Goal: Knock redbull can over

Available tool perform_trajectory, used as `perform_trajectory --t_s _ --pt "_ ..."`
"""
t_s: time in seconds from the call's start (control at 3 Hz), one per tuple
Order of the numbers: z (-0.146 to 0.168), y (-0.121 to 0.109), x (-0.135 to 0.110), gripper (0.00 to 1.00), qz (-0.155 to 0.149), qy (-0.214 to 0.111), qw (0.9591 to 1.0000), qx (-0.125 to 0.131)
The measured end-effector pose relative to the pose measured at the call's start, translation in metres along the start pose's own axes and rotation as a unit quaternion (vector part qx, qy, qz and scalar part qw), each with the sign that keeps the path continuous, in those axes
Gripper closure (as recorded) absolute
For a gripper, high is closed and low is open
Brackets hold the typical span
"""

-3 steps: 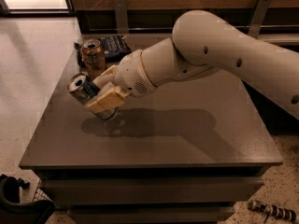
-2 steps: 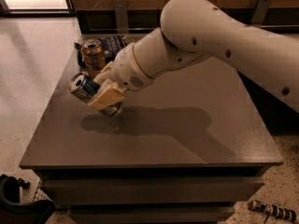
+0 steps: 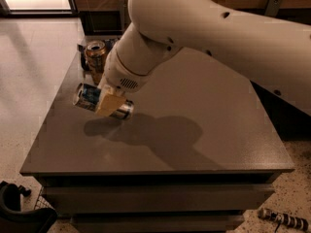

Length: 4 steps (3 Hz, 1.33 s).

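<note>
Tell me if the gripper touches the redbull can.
Touching. Camera view: the gripper clamps the redbull can mid-body, holding it sideways above the table.

The hand point(image 3: 108, 106) at left has tipped the redbull can point(image 3: 87, 95) nearly flat.

At left-centre of the frame the gripper point(image 3: 109, 105) clasps the tilted redbull can point(image 3: 87, 96). A gold-brown can point(image 3: 95, 57) crowds just behind, upper left. The table point(image 3: 214, 130) offers open passage centre and right.
</note>
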<state>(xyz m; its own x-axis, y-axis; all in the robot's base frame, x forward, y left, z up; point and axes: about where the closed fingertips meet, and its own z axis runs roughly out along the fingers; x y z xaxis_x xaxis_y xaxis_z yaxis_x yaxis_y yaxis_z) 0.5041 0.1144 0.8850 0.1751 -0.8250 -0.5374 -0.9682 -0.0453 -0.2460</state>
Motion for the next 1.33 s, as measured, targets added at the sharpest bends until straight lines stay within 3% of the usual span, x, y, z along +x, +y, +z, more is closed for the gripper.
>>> perform_trajectory --t_s 0.33,0.67,1.0,1.33 --pt "0.0 0.001 0.003 1.0 -0.009 0.05 0.9987 0.011" --pt "0.005 0.004 0.007 1.0 -0.022 0.113 0.9931 0.022" --pt "0.016 0.007 0.013 1.0 -0.03 0.153 0.9874 0.025" --pt "0.036 0.011 0.017 1.0 -0.031 0.158 0.9867 0.02"
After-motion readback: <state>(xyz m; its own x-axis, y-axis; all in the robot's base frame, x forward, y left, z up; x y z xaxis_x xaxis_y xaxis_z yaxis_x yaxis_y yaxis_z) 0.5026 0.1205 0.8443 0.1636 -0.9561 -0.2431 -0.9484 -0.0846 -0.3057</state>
